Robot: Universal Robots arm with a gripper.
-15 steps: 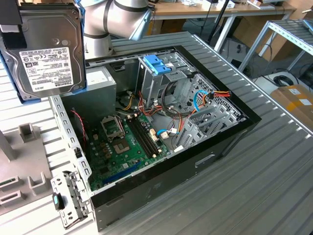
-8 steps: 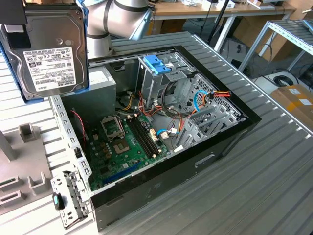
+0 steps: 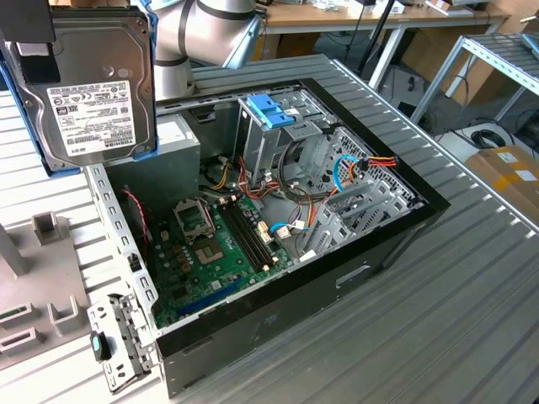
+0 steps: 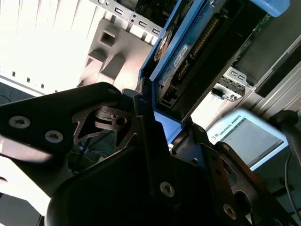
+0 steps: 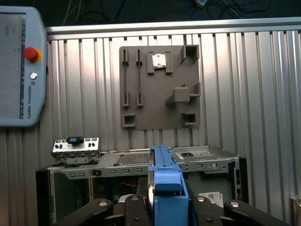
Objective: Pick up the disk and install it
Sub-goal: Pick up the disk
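- Mid-carry: gripping a flat rectangular dark grey disk point(image 3: 93, 84) framed in bright blue plastic, high at the exterior view's upper left, above the ribbed grey metal tabletop point(image 3: 455, 337) and beside the open black computer case point(image 3: 387, 240).
- Clamped on the disk's blue frame with the black metal hand point(image 5: 165, 209), one finger to each side in both wrist views.
- Pick-up judged done; installing not yet done, with the disk well apart from the upright metal drive cage point(image 3: 278, 139) topped by a lighter blue tab.
- Fit into that cage likely to hinge on squaring the blue frame with the slot and staying clear of the loose coloured cables point(image 3: 337, 181) close by.
- On the disk's broad face, turned toward the exterior view: a white printed label, its text left unread here.
- More print on the pale grey teach pendant point(image 5: 21, 66) with a red button, set on the tabletop near a grey moulded parts tray point(image 5: 160, 87).
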